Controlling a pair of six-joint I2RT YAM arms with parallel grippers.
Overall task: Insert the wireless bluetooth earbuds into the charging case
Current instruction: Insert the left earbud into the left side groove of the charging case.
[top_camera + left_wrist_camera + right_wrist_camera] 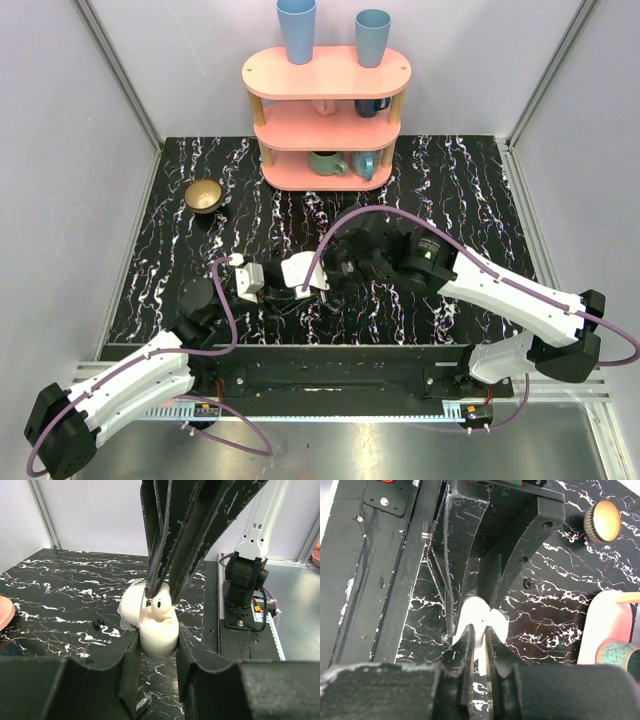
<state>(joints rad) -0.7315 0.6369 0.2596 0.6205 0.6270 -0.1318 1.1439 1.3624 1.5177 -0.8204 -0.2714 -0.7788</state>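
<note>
1. Surface: the desk [450, 200] is black marble pattern with white veins. Pale walls [180, 60] and metal corner posts [118, 75] enclose it.
2. The left end effector [157, 632] is clamped on the charging case [159, 642], lid open, low over mid-desk.
3. The right end effector [479, 645] is pinched on one earbud [161, 606], at the mouth of the case.
4. Far edge: a pink shelf [327, 75] carries blue cups [297, 30]; a brass bowl [205, 195] stands to the left.

Both arms reach inward and meet at centre frame in the top view. The left gripper [157, 639] clamps the charging case [159, 642]; the right gripper [479, 630] pinches an earbud [161, 606] above it.
</note>
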